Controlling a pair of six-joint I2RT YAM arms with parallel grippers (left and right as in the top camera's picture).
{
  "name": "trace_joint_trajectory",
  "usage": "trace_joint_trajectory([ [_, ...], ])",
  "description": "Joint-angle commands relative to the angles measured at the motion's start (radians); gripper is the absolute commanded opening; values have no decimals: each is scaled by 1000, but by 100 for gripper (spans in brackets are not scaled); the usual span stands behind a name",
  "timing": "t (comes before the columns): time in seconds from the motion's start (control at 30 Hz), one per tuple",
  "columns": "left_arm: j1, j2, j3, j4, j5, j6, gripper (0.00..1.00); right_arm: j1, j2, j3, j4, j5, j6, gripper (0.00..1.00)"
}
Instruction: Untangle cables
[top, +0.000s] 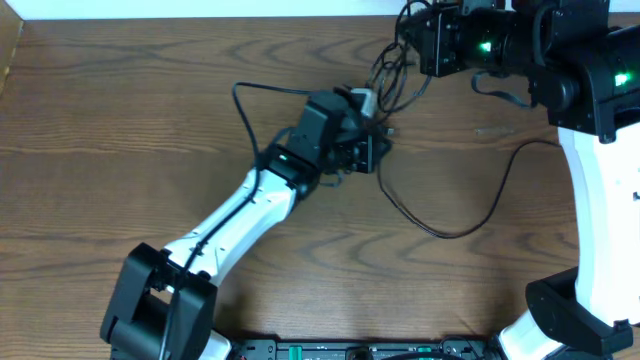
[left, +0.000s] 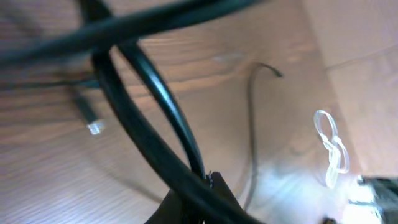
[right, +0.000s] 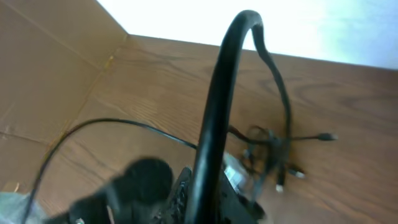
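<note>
A tangle of thin black cables (top: 388, 78) hangs between my two grippers at the back middle of the table. My left gripper (top: 368, 152) is shut on a black cable (left: 155, 99), seen close up at its jaws (left: 208, 186). My right gripper (top: 410, 45) is raised at the back and appears shut on a black cable (right: 214, 118) that arches up and drops to the tangle (right: 267, 149). Small plug ends (right: 329, 137) stick out of the tangle. One long black cable (top: 445, 233) loops loose over the table to the right. A white piece (top: 365, 100) sits by the left gripper.
A thin white loop (left: 331, 149) lies on the wood beyond the left gripper. A loose plug end (left: 93, 127) rests on the table. Another black cable (top: 240, 95) arcs left of the left arm. A cardboard wall (right: 43, 68) borders the table.
</note>
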Motion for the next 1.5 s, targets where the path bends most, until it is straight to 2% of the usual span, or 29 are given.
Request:
trace_joint_trajectory([
  [0.0,85,-8,7,-74,-18,47,8,-42,-14,13,-25,58,7,1],
  [0.17,175,-67,7,-215,-23,167,8,-124,-14,12,-84,114,-6,1],
  [0.33,273,-163,7,-302,-32,235,8,-226,-13,11,-148,219,-19,1],
  [0.67,588,-384,7,-316,-48,236,8,-493,-13,11,-213,235,-27,1],
  [0.83,751,-448,7,-336,-39,219,8,-579,-13,11,-233,227,-27,1],
  [0.97,840,-456,7,-337,56,209,8,-606,-13,11,-234,181,-39,1],
  [1.1,853,-455,7,-339,94,201,8,-596,-13,11,-234,105,-74,1],
  [1.47,773,-456,7,-342,114,171,8,-575,-13,11,-237,101,-76,1],
])
